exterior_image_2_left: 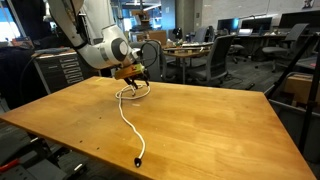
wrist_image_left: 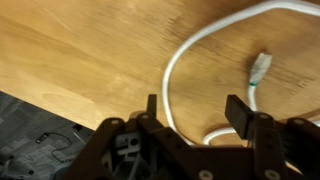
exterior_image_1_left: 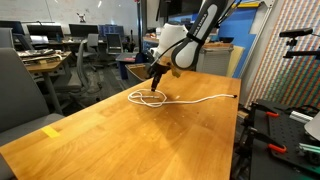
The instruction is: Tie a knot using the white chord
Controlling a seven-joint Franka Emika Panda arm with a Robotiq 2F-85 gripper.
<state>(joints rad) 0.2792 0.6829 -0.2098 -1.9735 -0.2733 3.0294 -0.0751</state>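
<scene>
Now, wooden table (exterior_image_1_left: 120, 135) filling foreground of open office, chairs (exterior_image_1_left: 92, 48) sitting behind. Yellow tape (exterior_image_1_left: 52, 130) lying near table edge. Chord (wrist_image_left: 170, 72) lying looped on wood under gripper (wrist_image_left: 195, 112), long tail trailing across table. Jaws standing apart, gripping nothing; chord running between fingers (wrist_image_left: 237, 110), one tip (wrist_image_left: 260, 66) lying just beyond.

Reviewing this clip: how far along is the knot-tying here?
Done: the long thin white cord lies in a loose loop on the wooden table, one end inside the curve. In hand: the black gripper hovers over the loop, jaws apart, gripping nothing. Left: no pulled-tight knot is visible yet.
</scene>
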